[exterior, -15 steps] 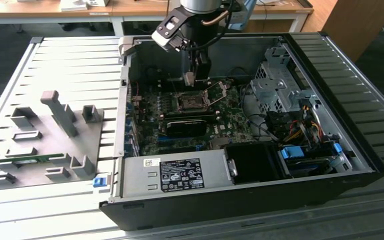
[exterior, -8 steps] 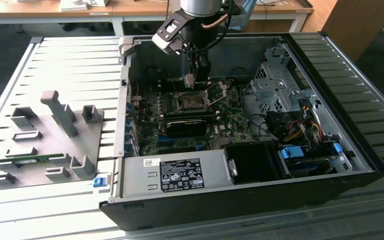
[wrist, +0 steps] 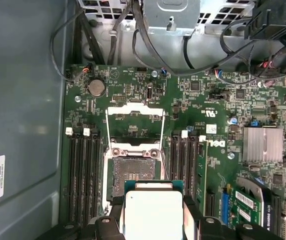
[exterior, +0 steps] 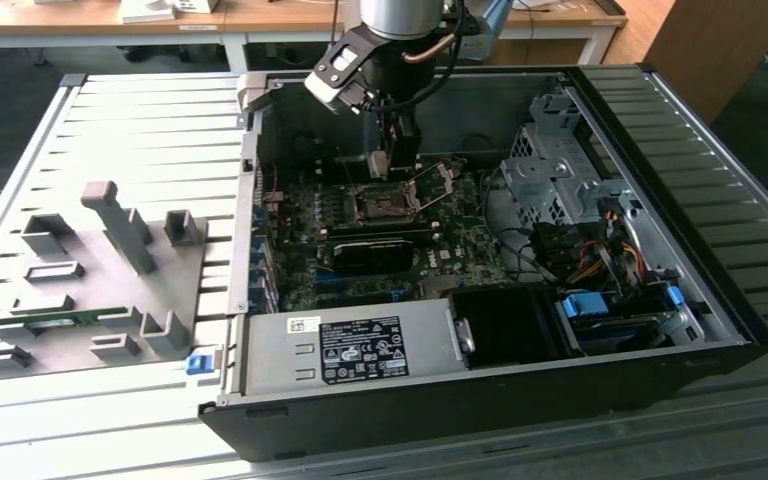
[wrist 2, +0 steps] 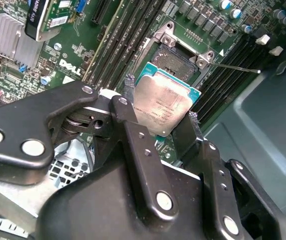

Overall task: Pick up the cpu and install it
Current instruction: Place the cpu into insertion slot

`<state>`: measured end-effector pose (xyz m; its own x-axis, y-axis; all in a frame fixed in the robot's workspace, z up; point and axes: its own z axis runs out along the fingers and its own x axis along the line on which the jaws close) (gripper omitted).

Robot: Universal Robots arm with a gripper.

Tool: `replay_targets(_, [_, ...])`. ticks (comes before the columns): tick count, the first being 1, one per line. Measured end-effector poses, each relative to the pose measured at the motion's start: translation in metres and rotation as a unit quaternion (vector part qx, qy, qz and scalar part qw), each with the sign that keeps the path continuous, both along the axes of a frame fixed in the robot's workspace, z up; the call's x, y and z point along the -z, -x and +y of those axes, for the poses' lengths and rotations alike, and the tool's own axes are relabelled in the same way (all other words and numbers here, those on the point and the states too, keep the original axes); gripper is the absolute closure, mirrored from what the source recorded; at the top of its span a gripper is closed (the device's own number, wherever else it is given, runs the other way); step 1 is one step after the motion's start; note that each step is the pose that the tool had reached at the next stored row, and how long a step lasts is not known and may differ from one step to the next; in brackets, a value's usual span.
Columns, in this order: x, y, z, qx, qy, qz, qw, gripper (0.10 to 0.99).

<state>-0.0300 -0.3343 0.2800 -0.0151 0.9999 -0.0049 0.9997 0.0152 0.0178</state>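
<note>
Gripper clamped on the cpu, fingers squeezing two opposite edges, silvery lid plain to see in both wrist views. Held up off the board inside the open case, close over the near edge of the socket, not seated in it. Can't tell exactly how high it sits.

Socket bare, dark centre exposed, load plate flipped up and away from it. Black memory slots running along both sides of the socket, finned heatsink further along the board.

In the exterior view, arm reaching down into the far end of the case, power supply lying at the near end. Case sitting on a slatted worktop. Grey holder tray off on the exterior view's left, well apart from the gripper, with a green memory stick lying in it.
</note>
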Motion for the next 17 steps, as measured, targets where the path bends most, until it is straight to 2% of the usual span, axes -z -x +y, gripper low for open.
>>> replay_targets(11, [0.0094,-0.0022,0.0069,0.000,-0.0001,0.0038,1.0000,0.541])
replay_targets(17, [0.0177,-0.0029,0.0097,0.000,-0.0001,0.0072,1.0000,0.541])
